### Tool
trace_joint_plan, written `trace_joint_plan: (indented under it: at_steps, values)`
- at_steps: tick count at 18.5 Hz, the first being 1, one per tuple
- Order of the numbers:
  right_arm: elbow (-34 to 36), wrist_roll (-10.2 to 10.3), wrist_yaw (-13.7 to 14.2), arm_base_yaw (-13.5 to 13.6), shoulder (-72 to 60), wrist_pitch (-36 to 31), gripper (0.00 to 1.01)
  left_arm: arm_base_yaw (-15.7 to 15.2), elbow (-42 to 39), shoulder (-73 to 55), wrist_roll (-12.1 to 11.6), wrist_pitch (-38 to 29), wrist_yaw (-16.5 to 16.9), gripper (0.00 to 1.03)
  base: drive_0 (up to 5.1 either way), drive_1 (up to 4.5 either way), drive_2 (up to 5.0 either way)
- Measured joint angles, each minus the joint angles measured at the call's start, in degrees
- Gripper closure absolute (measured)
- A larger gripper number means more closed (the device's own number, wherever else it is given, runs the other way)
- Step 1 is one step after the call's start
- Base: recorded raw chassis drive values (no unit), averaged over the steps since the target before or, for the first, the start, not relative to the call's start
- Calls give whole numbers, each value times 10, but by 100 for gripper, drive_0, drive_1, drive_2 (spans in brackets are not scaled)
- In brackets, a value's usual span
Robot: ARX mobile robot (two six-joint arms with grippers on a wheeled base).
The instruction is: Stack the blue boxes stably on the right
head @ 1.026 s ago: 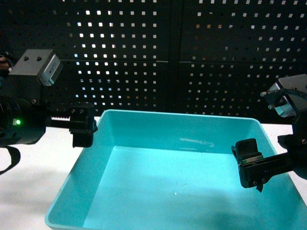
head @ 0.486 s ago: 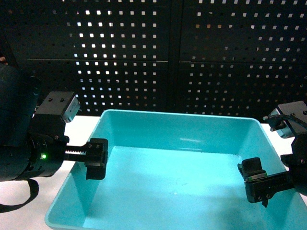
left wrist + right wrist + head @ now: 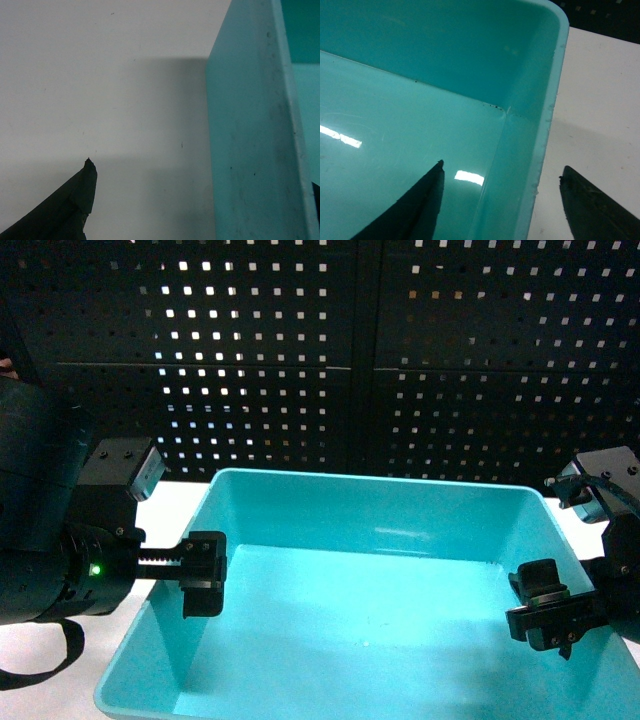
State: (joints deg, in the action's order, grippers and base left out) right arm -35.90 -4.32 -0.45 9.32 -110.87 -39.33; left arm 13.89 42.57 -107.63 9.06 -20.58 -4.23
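Head view: you've got one blue box [image 3: 370, 580], a light turquoise tub, sitting on the white desk [image 3: 60, 655] in front of the black pegboard wall [image 3: 350, 350], filling the lower middle of frame. Left tool [image 3: 203, 573] is at the tub's left wall, dark finger block overlapping the rim on the inner side. Right tool [image 3: 548, 612] is at the right wall, low, also on the inner side as seen from here. Left wrist view: you see the tub's outer left wall [image 3: 250, 140] and rim running top to bottom, bare desk [image 3: 100, 75] beside it, and two dark fingertips, one in the lower left, out over the desk and apart from the wall, the other at the right edge, inside the rim; that tool's jaws are open. Right wrist view: right tool [image 3: 520, 200] is spread, straddling the right rim [image 3: 547, 115] near the tub's back corner, one finger [image 3: 420, 200] inside over the glossy floor, the other [image 3: 590, 205] outside over the desk. Neither finger is touching the wall.
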Motion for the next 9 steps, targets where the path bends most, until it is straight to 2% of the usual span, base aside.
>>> trace_joint_plan:
  at_steps: [4,5,6,8,9]
  values:
    - [13,2,0,0,5,-10,70,8,0,11,16,23,-9,5,0,0,0]
    - [18,14,-1,0,7,-13,79,10,0,16,20,28,-15,5,0,0,0]
    - [22,36,-1,1,9,-16,86,13,2,20,26,34,-19,5,0,0,0]
    - [28,62,-12,1,16,-17,94,19,7,25,33,43,-23,5,0,0,0]
    - [30,63,-12,1,17,-16,94,23,9,26,41,46,-25,5,0,0,0]
